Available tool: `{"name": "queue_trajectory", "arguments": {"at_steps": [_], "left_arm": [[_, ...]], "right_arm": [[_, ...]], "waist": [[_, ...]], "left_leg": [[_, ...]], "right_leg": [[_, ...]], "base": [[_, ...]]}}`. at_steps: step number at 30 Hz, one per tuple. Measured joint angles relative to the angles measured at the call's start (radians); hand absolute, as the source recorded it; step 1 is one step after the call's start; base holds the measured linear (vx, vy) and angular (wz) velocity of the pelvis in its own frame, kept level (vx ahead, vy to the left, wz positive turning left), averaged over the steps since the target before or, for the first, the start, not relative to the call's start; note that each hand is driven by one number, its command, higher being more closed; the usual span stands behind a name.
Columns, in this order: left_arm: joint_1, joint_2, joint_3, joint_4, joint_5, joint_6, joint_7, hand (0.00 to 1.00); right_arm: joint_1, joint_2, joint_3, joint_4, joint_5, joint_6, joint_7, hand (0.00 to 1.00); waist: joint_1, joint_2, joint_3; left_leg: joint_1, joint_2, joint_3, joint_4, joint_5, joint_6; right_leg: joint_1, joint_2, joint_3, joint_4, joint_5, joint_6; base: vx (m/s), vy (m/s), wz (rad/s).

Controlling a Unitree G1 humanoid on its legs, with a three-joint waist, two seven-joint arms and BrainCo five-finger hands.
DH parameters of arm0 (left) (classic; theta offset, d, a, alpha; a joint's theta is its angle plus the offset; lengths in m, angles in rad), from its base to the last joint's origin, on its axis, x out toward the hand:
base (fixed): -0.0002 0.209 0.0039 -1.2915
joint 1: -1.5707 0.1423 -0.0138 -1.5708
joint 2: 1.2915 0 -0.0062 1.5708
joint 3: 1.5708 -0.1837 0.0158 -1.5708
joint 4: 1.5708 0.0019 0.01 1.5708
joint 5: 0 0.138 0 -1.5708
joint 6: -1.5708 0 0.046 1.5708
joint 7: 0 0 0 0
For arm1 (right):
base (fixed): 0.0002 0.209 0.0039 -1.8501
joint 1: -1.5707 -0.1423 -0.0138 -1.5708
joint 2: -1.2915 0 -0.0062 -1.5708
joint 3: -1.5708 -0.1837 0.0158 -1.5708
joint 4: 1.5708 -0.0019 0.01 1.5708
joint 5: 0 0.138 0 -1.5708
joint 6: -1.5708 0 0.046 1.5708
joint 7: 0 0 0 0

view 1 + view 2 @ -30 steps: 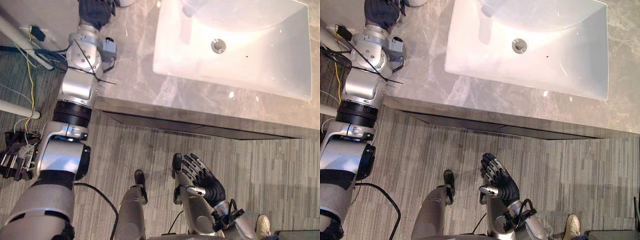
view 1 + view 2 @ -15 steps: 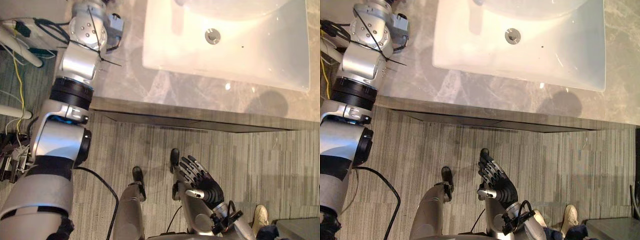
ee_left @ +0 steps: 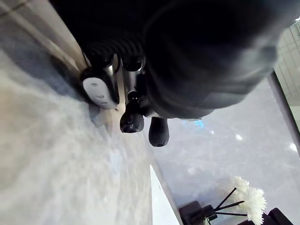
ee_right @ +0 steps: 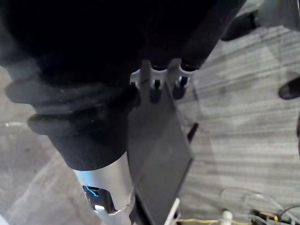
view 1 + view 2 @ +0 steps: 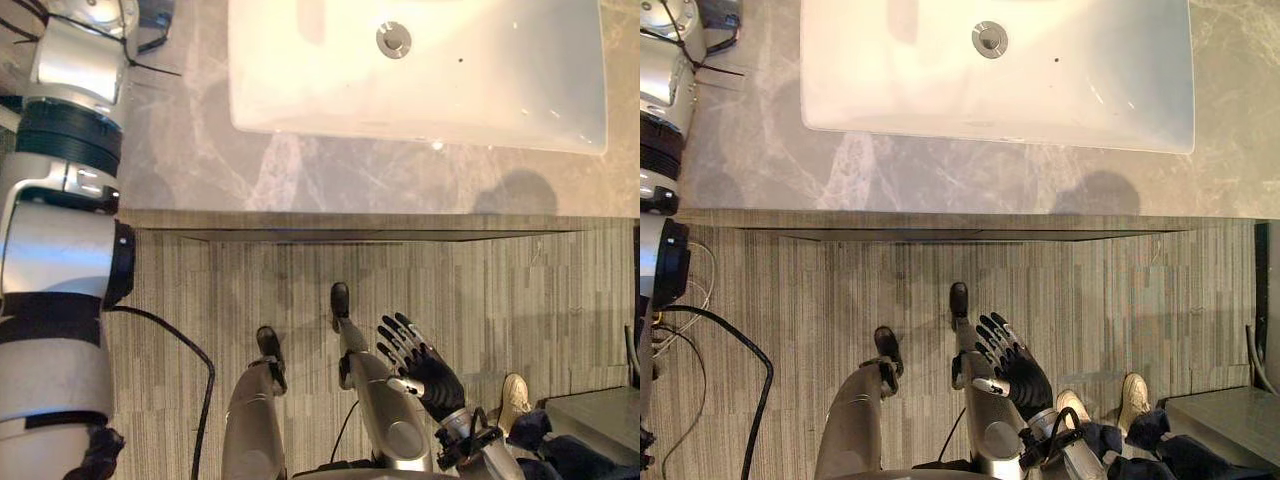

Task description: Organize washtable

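Note:
The grey marble washtable (image 5: pixel 330 180) runs across the top of the eye views, with a white rectangular sink (image 5: pixel 500 90) set in it. My left arm reaches up along the left edge over the counter. In the left wrist view my left hand (image 3: pixel 131 120) hangs just above the marble, fingers closed. Far along the counter stand a white flower-shaped diffuser (image 3: pixel 251 204) and a dark container (image 3: pixel 194 213). My right hand (image 5: pixel 425 365) hangs low over the floor, away from the counter, fingers spread open and holding nothing.
The counter's front edge (image 5: pixel 970 222) overhangs a grey wood-grain floor (image 5: pixel 560 290). A person's shoes (image 5: pixel 1135 395) and dark trouser legs stand at the lower right, close to my right hand. A dark box (image 5: pixel 590 420) sits in the lower right corner.
The camera has moved: the sink and counter now sit higher and squarer in the picture. A person's legs have come further into view at the lower right. My right hand stays open.

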Motion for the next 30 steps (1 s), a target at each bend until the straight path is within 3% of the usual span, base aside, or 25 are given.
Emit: {"name": "queue_trajectory", "arguments": {"at_steps": [6, 14, 19, 23, 27, 30], "left_arm": [[0.015, 0.004, 0.010, -0.034, 0.017, -0.007, 0.000, 1.00], [0.266, -0.068, -0.021, -0.447, 0.009, -0.003, -0.044, 1.00], [0.453, -0.168, -0.055, -0.579, -0.011, -0.013, -0.104, 1.00], [0.620, -0.170, -0.050, -0.646, -0.047, -0.021, -0.124, 1.00], [0.805, -0.170, 0.027, -0.742, -0.134, -0.034, -0.154, 1.00], [0.972, -0.169, 0.143, -0.802, -0.178, -0.046, -0.162, 1.00]], "right_arm": [[0.000, 0.000, -0.001, 0.000, 0.000, 0.000, 0.001, 0.00], [-0.026, 0.000, 0.009, 0.014, 0.001, 0.000, 0.006, 0.00], [-0.038, 0.004, 0.004, 0.038, 0.001, 0.000, 0.005, 0.00], [-0.041, 0.027, -0.014, 0.042, 0.000, 0.000, 0.000, 0.00], [-0.047, 0.040, -0.076, 0.067, -0.003, -0.005, -0.005, 0.00], [-0.069, 0.039, -0.118, 0.098, -0.004, -0.010, -0.017, 0.00]], "waist": [[-0.001, 0.000, 0.000], [0.010, 0.005, -0.005], [0.035, 0.039, -0.057], [0.048, 0.057, -0.104], [0.069, 0.084, -0.165], [0.090, 0.109, -0.227]], "left_leg": [[-0.006, 0.002, -0.003, 0.002, 0.000, 0.000], [0.045, -0.012, -0.023, -0.015, 0.001, 0.001], [0.073, -0.023, -0.034, -0.044, 0.009, 0.006], [0.130, -0.035, -0.043, -0.089, 0.029, 0.004], [0.199, -0.046, -0.067, -0.137, 0.050, -0.001], [0.260, -0.050, -0.072, -0.187, 0.065, -0.006]], "right_leg": [[-0.004, 0.001, -0.006, 0.000, -0.001, -0.004], [0.049, -0.007, -0.021, 0.000, -0.001, -0.004], [0.072, -0.015, -0.036, 0.000, -0.002, -0.003], [0.113, -0.023, -0.044, 0.000, -0.012, 0.004], [0.175, -0.022, -0.083, 0.000, -0.039, 0.002], [0.217, -0.024, -0.093, 0.000, -0.058, -0.002]], "base": [[0.00, 0.002, 0.01], [0.01, 0.025, 0.06], [0.01, 0.026, 0.07], [0.03, 0.008, 0.10], [0.03, -0.014, 0.21], [0.04, -0.008, 0.09]]}}
